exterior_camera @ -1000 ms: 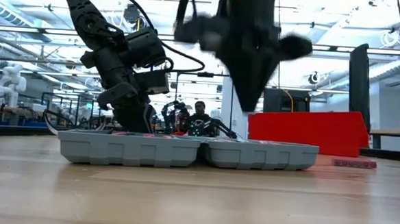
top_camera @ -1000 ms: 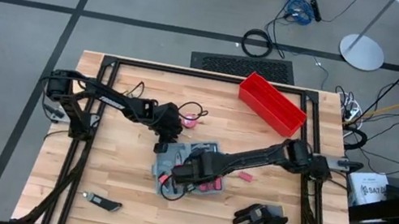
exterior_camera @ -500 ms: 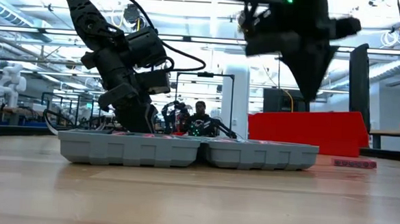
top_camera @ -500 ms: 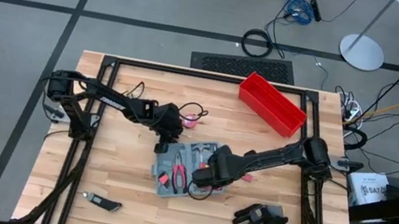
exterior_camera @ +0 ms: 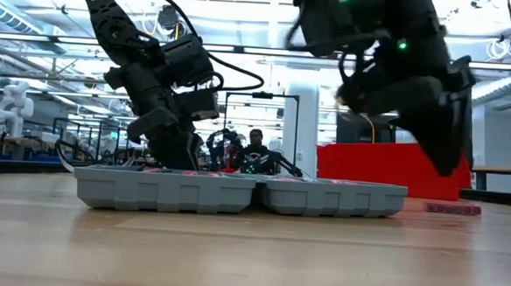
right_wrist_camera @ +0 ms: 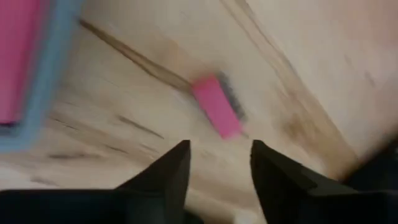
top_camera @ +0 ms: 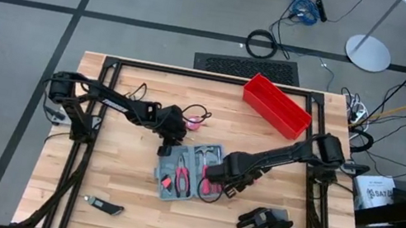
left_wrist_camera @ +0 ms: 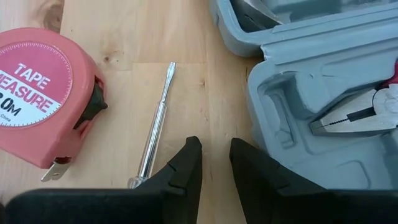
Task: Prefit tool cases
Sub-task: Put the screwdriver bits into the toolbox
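The grey-blue tool case [top_camera: 191, 169] lies open and flat on the wooden table, with pliers [left_wrist_camera: 352, 116] in its moulded slots. My left gripper [top_camera: 175, 132] points down at the bare wood just beyond the case's far left corner. It is open by a narrow gap [left_wrist_camera: 216, 155] and holds nothing. My right gripper [exterior_camera: 440, 139] hangs above the table, past the case's right end [exterior_camera: 393, 201]. It is open [right_wrist_camera: 217, 163], and a small pink piece [right_wrist_camera: 216, 106] lies on the wood ahead of its fingers.
A pink tape measure [left_wrist_camera: 42, 99] and a thin screwdriver [left_wrist_camera: 155, 127] lie beside my left gripper. A red bin [top_camera: 276, 104] stands at the far right. Black gloves [top_camera: 267, 226] lie near the right front, a small knife [top_camera: 104, 206] at the left front. A person [exterior_camera: 255, 147] sits in the room behind.
My right gripper has swept from over the case's near part toward the table's right edge, past the case's end, and sunk a little. In the low view its fingers came to a point before and now stand apart. The case has not moved.
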`<state>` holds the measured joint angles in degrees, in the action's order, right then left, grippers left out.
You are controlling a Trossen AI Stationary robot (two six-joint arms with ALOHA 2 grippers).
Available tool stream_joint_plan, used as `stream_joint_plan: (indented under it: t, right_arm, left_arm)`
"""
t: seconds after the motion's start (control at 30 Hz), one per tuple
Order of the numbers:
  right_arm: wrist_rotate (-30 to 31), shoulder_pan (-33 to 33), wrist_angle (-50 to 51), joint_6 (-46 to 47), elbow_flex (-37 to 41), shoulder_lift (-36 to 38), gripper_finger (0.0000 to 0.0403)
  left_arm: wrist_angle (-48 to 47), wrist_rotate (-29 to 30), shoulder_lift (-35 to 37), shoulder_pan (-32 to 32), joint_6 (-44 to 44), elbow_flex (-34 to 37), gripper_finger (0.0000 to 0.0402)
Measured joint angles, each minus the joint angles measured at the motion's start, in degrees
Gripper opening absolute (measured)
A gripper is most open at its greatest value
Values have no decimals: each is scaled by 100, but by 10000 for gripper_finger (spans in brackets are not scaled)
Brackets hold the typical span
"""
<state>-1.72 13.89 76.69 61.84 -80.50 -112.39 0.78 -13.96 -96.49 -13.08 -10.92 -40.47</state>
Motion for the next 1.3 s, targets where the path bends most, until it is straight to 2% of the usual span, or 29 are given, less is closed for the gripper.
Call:
stream_joint_plan:
  t: [0.13,0.23,0.43,0.57,0.73,0.9,0.97,1.1,1.3]
  right_arm:
    - [154,-79,-321,-599,224,45,192]
    - [225,-169,-342,-1210,497,49,202]
    - [163,-287,-371,-2303,1278,186,196]
    - [105,-339,-834,-2859,1769,425,184]
    - [60,-363,-1257,-3104,2059,637,136]
    - [-182,-368,-1541,-2562,2193,919,27]
    - [-162,-355,-1602,-2362,2238,1071,9]
    - [401,-345,-1823,-1884,2239,1576,46]
    - [400,-377,-1908,-1682,2237,2234,133]
  left_arm:
    - [26,0,-2,0,-4,0,93]
    - [28,0,-2,0,-43,0,93]
    - [32,0,-2,0,-127,0,93]
    - [53,0,-2,0,-188,0,93]
    - [76,0,-2,0,-186,0,93]
    - [116,0,-4,0,-184,0,93]
    - [138,0,-4,0,-184,2,93]
    - [159,2,-4,0,-184,2,93]
    - [175,15,-4,-1,-186,2,93]
